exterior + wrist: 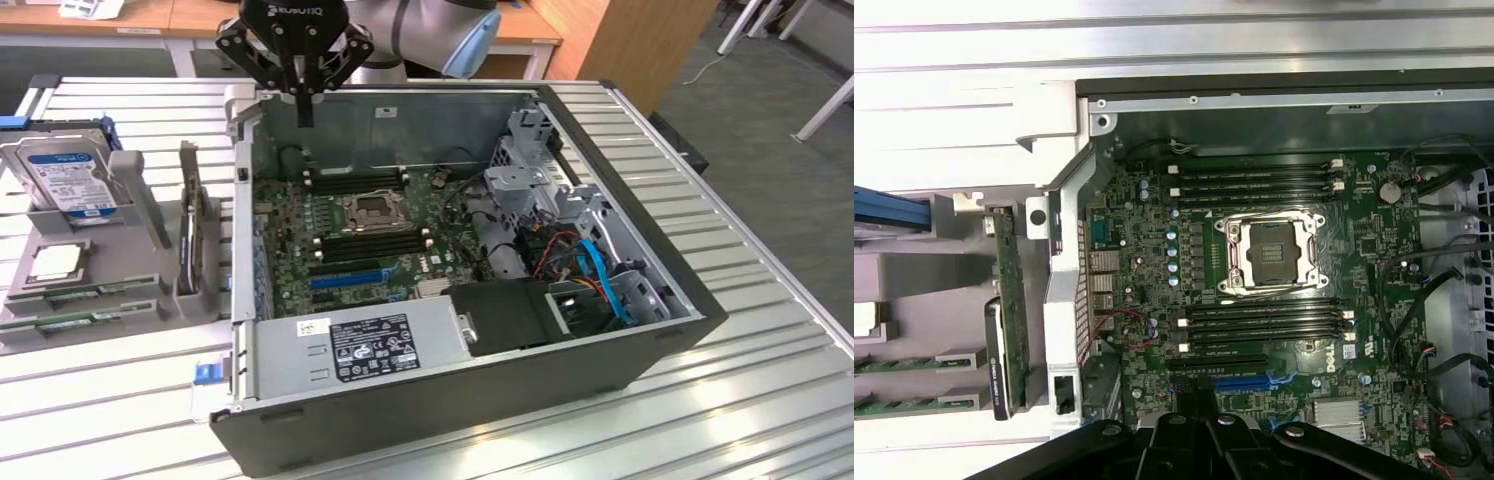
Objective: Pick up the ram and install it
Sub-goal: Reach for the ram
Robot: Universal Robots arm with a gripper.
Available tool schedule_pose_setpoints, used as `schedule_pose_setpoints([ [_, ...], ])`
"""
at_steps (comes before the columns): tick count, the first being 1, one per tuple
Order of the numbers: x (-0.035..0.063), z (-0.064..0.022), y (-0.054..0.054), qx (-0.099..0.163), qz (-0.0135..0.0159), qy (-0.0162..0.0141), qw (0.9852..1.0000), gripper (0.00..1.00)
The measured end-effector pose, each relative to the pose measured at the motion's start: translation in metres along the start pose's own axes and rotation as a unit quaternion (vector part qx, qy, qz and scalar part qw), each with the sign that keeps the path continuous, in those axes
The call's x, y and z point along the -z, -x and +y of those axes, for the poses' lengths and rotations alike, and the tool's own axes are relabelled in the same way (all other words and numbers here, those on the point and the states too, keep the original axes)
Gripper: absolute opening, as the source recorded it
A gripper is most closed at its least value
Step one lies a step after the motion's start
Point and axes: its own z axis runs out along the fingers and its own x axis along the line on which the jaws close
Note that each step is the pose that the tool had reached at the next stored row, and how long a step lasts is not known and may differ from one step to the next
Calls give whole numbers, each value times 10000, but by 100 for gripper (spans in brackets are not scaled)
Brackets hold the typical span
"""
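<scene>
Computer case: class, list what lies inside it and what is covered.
Inside: a green motherboard with an empty processor socket and memory slots, a labelled power supply, and blue cables. Whatever lies beneath the power supply is covered.

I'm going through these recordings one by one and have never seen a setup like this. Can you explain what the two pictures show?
This is one robot arm ending in a black gripper. Its fingers are shut and seem to hold nothing. The exterior view comes from a camera off the arm; the wrist view looks down from the arm itself. On a metal table lies an open computer case, and its motherboard has empty memory slots. At the exterior view's left, a grey holder carries a hard drive, a processor chip and green ram sticks. The gripper hangs over the case's far edge, apart from the ram sticks.
</scene>
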Motion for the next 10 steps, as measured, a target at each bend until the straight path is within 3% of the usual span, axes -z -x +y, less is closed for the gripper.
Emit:
schedule_pose_setpoints([
  [10,-7,-2,-87,-1,3,-1,10000,10],
])
